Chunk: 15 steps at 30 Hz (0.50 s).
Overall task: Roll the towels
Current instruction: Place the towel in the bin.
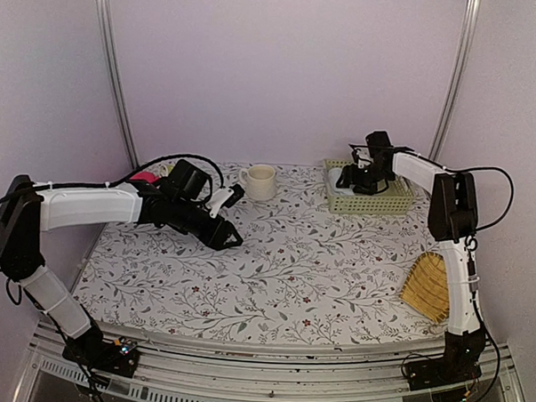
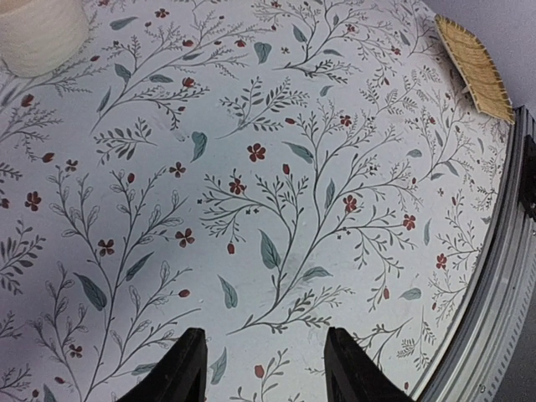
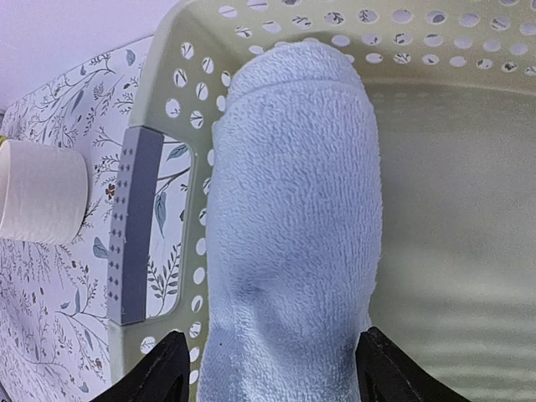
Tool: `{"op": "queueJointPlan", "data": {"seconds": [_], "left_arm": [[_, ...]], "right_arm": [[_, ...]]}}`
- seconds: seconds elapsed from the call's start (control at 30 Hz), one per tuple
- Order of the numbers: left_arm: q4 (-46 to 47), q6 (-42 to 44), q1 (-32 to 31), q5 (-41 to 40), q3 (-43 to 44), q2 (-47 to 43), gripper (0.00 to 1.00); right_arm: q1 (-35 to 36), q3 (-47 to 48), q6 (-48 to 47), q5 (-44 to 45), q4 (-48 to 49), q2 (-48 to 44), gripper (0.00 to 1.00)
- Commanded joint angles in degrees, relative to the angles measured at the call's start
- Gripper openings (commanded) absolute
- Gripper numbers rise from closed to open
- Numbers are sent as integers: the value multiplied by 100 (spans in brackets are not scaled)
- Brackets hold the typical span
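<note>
The rolled blue towel (image 3: pixel 293 209) lies in the basket (image 3: pixel 469 50), straddled loosely by the wide-open right hand (image 3: pixel 272 373).

I see the pale blue terry towel (image 3: pixel 293 209) rolled into a thick, fuzzy cylinder. It lies on its side inside the perforated pale green basket (image 3: pixel 469 251), along the wall with the grey handle (image 3: pixel 134 226), its far end close to the end wall.
</note>
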Motion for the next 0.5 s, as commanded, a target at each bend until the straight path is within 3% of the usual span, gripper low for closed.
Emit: {"op": "queueJointPlan", "data": {"seconds": [0.0,0.23,0.47], "left_arm": [[0,1,65,31,96,50,50],[-25,35,71,-56,118,57,50],[-18,77,117,-292,102,-33,51]], "right_arm": [[-29,-135,-199,23,10,-449,71],[-51,-298,-370,-100,49,-568,74],[-128,-521,-783,66,69,-1478,81]]}}
